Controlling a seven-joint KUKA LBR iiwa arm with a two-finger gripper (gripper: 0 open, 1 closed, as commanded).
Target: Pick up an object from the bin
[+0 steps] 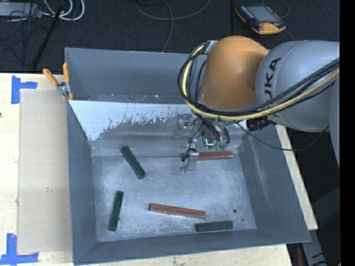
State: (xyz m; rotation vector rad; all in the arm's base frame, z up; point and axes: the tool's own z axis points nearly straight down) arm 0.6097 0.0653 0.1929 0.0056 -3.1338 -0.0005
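Claw (191, 158) | grip state cannot be told | beside flat red-brown bar (215, 155) | scuffed grey metal bin (122, 76), back right

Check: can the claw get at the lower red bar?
Probably yes. The lower red bar lies flat in the open, near a green bar, with nothing between it and the claw.

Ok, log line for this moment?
gripper low in bin, back right | beside red-brown bar | hold unconfirmed | dark green bar to view's left
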